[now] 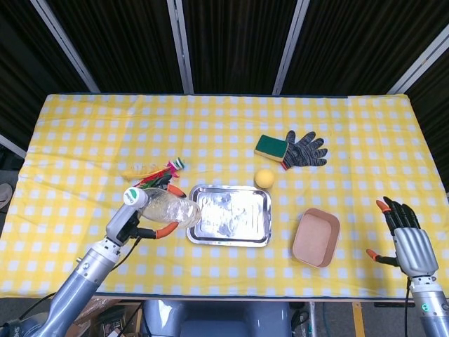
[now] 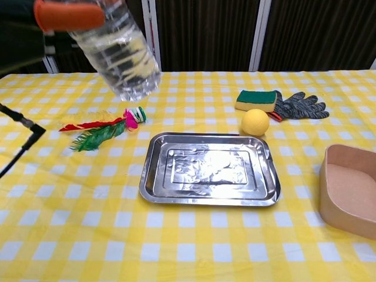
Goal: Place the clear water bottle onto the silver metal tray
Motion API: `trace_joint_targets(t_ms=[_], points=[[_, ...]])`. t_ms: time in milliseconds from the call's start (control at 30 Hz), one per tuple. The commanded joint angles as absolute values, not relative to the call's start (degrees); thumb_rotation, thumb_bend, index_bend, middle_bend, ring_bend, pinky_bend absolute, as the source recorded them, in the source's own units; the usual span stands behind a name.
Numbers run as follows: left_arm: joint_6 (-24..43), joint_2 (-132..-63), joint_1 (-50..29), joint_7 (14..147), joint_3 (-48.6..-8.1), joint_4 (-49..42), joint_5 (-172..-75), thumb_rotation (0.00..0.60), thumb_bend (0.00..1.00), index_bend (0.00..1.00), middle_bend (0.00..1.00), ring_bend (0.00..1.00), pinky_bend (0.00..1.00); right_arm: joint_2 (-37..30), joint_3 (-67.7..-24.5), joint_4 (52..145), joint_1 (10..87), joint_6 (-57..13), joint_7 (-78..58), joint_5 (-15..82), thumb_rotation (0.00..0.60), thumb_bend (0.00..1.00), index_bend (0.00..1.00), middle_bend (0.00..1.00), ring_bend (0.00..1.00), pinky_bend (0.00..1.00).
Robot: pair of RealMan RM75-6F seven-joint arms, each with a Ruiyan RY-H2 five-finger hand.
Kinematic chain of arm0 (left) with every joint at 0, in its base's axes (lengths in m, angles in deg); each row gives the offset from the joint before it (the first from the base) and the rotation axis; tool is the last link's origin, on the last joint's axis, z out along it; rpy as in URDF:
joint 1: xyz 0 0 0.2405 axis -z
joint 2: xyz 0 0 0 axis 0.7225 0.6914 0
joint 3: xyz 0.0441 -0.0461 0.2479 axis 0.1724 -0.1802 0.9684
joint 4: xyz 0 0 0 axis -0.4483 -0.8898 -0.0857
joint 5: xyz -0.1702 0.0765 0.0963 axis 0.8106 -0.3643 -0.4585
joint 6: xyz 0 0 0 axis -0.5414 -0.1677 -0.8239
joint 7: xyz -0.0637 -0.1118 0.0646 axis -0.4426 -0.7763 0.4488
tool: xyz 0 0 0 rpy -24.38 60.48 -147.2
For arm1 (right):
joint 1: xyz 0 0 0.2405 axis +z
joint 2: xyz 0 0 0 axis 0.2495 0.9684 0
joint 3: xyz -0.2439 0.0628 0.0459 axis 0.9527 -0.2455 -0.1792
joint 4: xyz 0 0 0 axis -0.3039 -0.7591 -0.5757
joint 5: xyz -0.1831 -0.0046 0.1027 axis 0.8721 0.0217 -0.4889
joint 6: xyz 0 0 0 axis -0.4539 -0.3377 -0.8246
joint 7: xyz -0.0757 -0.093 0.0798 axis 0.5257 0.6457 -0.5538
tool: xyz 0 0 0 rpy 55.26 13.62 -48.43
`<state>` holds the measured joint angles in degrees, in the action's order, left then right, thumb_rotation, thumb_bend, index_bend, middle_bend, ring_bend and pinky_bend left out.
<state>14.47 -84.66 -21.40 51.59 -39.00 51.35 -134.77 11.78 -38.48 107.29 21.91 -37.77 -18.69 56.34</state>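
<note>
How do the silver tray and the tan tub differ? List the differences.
The silver tray is shiny, reflective metal; the tan tub is matte and dull pinkish-brown. The silver tray is shallow with a low rim, while the tan tub has taller walls. The silver tray sits near the table's middle; the tan tub lies to its right, apart from it. Both are empty, rounded-cornered rectangles resting on the checked cloth.

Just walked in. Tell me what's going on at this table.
The robot's left hand holds a clear water bottle in the air, tilted, near the left edge of the silver metal tray. The tray has nothing on it, so the bottle is not placed yet. The right hand hangs open at the table's right edge, holding nothing.
</note>
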Motion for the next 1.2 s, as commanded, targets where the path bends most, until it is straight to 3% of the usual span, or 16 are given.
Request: trace_joint_targets(t_ms=[33,267,467,800,967,1200], points=[[11.09,-78.45,-23.13,54.98,-40.53,58.02,-135.24,0.600,0.44,0.50,0.46,0.00,0.00,11.94,-38.47,107.54,21.88,-37.94,-18.74,56.48,0.600,0.05,0.05,0.00,0.00,0.00],[12.72,-77.85,-22.79,56.22,-37.75,54.75,-132.20,0.600,0.44,0.50,0.46,0.00,0.00,12.22,-38.51,107.65,21.73,-38.09,-19.13,56.35,0.600,0.05,0.05,0.00,0.00,0.00],[15.56,-83.17,-22.67,53.25,-32.99,42.49,-131.64,0.600,0.43,0.50,0.46,0.00,0.00,12.28,-38.67,107.63,21.80,-38.24,-19.04,56.40,0.600,0.05,0.05,0.00,0.00,0.00],[20.74,-88.80,-21.38,43.94,-31.18,28.39,-133.28,0.600,0.43,0.50,0.45,0.00,0.00,11.65,-38.56,107.27,21.99,-37.77,-18.05,56.28,0.600,0.05,0.05,0.00,0.00,0.00],[20.68,-87.66,-20.38,42.81,-32.86,31.41,-134.74,0.600,0.43,0.50,0.45,0.00,0.00,11.67,-38.61,107.34,21.98,-37.90,-18.06,56.30,0.600,0.05,0.05,0.00,0.00,0.00],[18.58,-79.01,-18.62,47.20,-38.90,47.78,-133.68,0.600,0.43,0.50,0.45,0.00,0.00,11.61,-38.54,107.19,22.05,-37.55,-18.23,56.18,0.600,0.05,0.05,0.00,0.00,0.00]])
